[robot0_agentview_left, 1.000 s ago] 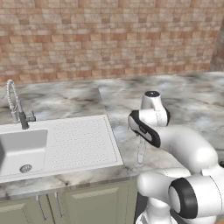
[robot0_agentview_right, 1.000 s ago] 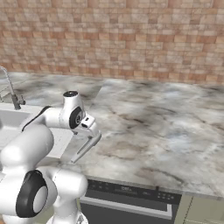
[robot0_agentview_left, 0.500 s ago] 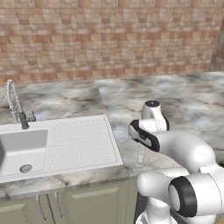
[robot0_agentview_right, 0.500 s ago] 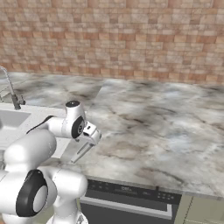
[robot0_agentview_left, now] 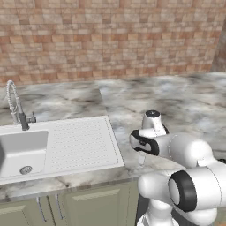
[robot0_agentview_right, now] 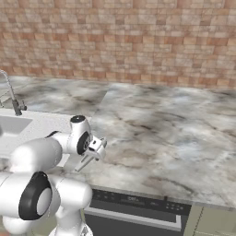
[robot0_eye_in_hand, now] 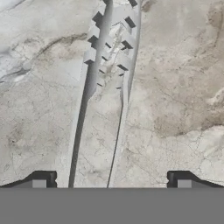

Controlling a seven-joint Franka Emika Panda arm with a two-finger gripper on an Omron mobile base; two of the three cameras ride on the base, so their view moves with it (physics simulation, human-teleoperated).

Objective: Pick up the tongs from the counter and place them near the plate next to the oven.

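From the left base view, one tongs (robot0_agentview_left: 141,157) lie below the gripper (robot0_agentview_left: 142,152) on the marble counter (robot0_agentview_left: 176,106), right of one sink (robot0_agentview_left: 57,143) and one faucet (robot0_agentview_left: 16,108).

Right base view: the tongs (robot0_agentview_right: 84,162) slant downward, slim and pale.

Hand view: two toothed arms (robot0_eye_in_hand: 107,74) run between spread fingertips (robot0_eye_in_hand: 41,180); whether they grip, I cannot tell.

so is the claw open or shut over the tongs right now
Open. In the hand view the claw has its dark fingertips set wide apart, the slim pale silvery two-armed tongs lying between them on the veined marble counter.
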